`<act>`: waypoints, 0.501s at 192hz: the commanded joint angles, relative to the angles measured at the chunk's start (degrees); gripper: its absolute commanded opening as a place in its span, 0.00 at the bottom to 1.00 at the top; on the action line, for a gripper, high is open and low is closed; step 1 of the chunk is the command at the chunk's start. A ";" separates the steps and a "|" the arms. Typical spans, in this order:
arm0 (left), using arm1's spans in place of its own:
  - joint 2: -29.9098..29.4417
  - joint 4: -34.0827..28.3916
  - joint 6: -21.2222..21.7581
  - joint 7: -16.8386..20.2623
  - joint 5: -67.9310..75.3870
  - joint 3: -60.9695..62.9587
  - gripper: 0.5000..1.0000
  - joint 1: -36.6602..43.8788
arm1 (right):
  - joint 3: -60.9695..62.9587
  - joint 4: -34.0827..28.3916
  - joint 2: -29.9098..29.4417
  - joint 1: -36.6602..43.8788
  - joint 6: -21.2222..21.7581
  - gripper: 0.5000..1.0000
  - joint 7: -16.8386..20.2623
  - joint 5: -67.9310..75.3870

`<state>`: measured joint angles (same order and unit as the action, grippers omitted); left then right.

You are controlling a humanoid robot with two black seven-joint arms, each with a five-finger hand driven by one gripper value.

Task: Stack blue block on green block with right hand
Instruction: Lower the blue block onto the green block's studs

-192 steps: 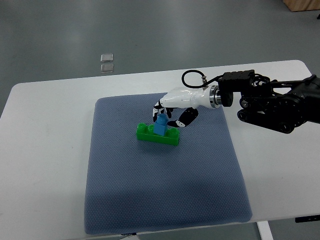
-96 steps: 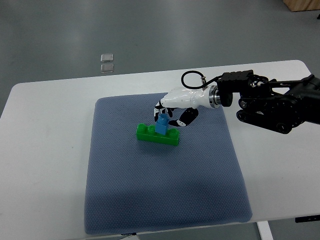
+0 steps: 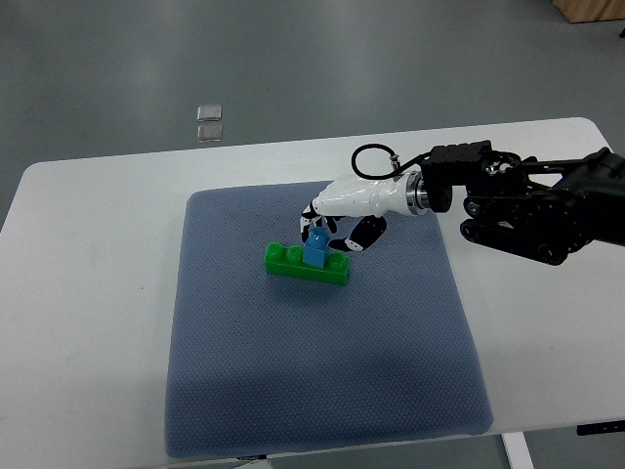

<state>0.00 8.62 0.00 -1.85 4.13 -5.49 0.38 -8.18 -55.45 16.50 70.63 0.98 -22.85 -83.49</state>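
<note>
Right hand (image 3: 332, 227) around small blue block (image 3: 314, 248)

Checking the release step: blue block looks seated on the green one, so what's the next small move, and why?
Probably open the fingers and lift the right hand away. The blue block sits upright on the green block, on the mat, fingertips close around it.
</note>
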 commanded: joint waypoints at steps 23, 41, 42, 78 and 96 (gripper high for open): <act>0.00 0.00 0.00 0.00 0.00 -0.05 1.00 -0.03 | -1.40 0.51 -1.03 0.12 -1.33 0.00 0.00 -0.62; 0.00 0.00 0.00 0.00 0.00 -0.05 1.00 -0.03 | -1.40 1.39 -1.38 0.03 -1.51 0.00 0.08 -1.68; 0.00 0.00 0.00 0.00 0.00 0.04 1.00 0.06 | -1.40 1.48 -1.38 0.03 -1.59 0.00 0.08 -1.76; 0.00 0.00 0.00 0.00 0.00 0.04 1.00 0.06 | -1.49 2.36 -1.38 0.21 -1.95 0.00 0.35 -2.56; 0.00 0.00 0.00 0.00 0.00 0.04 1.00 -0.02 | -1.49 2.62 -1.38 0.21 -1.95 0.00 0.44 -2.73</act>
<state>0.00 8.62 0.00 -1.85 4.13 -5.49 0.38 -9.67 -53.07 15.11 70.75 -0.92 -22.54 -85.98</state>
